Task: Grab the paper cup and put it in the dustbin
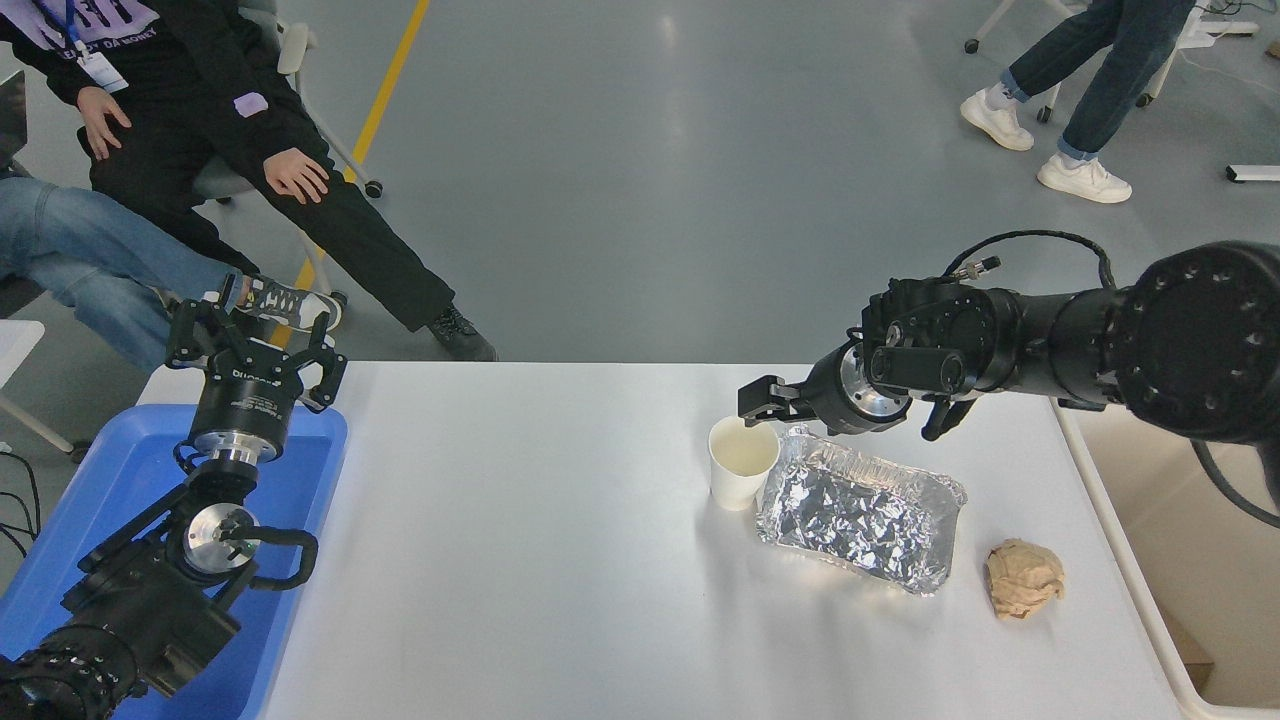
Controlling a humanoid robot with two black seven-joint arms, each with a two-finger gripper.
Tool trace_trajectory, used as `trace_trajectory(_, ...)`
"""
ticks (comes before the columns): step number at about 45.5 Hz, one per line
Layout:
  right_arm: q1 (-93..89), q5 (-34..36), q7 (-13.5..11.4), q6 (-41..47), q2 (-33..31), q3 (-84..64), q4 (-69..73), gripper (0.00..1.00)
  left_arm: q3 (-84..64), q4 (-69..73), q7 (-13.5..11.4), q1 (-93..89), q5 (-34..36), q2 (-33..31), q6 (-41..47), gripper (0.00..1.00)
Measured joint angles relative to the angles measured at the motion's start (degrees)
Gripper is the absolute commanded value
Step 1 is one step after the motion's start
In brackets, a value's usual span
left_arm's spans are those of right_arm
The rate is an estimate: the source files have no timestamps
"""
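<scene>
The white paper cup (742,462) stands upright near the table's middle right, touching the left end of a foil tray (860,507). My right gripper (762,401) reaches in from the right and hovers just above and behind the cup's rim, its fingers slightly apart and empty. The cream-beige dustbin (1150,590) stands off the table's right edge, partly hidden by my right arm. My left gripper (256,342) is parked open at the lower left, over the blue tray.
A crumpled brown paper ball (1022,578) lies right of the foil tray. A blue plastic tray (90,500) sits at the table's left edge. A person sits at the far left; another person's legs walk at the top right.
</scene>
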Motion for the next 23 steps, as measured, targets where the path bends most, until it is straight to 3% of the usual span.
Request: trace_trajectory(23, -6.88, -0.17, -0.21, -0.39, 0.03, 4.23, -4.43, 1.00, 0.00, 0.00, 0.00, 0.00, 0.00, 0.00, 0.03, 0.99)
